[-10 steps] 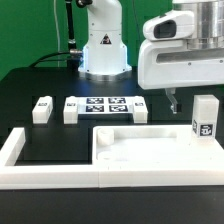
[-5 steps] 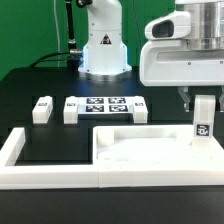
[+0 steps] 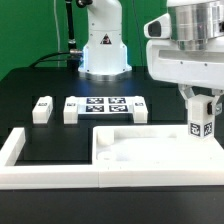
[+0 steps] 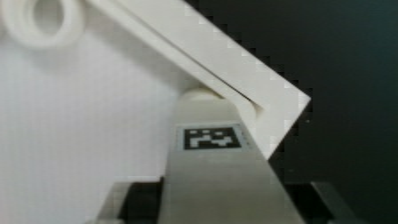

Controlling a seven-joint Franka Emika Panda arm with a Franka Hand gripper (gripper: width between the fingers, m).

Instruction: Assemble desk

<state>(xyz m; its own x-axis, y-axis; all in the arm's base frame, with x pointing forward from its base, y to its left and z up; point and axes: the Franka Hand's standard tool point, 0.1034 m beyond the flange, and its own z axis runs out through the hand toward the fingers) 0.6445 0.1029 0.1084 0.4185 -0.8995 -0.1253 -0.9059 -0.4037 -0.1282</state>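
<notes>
The white rimmed tabletop [image 3: 135, 145] lies flat inside the corner of the low border wall. One square leg [image 3: 204, 126] stands upright at the tabletop's right end, its tag facing the camera. My gripper [image 3: 203, 103] is lowered over this leg's top, with a finger on each side of it. In the wrist view the leg [image 4: 217, 165] runs between the two dark fingers [image 4: 141, 203], and the jaws are closed on it. The tabletop [image 4: 89, 120] fills the space beside it. Three more legs [image 3: 42, 108] [image 3: 71, 108] [image 3: 140, 108] lie at the back.
The marker board [image 3: 105, 105] lies between the back legs. The long U-shaped border wall [image 3: 50, 176] runs along the front and the exterior view's left. The robot base [image 3: 103, 55] stands behind, with cables to its left.
My gripper has turned and closed on the upright leg's top. The leg has turned, and the tabletop has not moved.
</notes>
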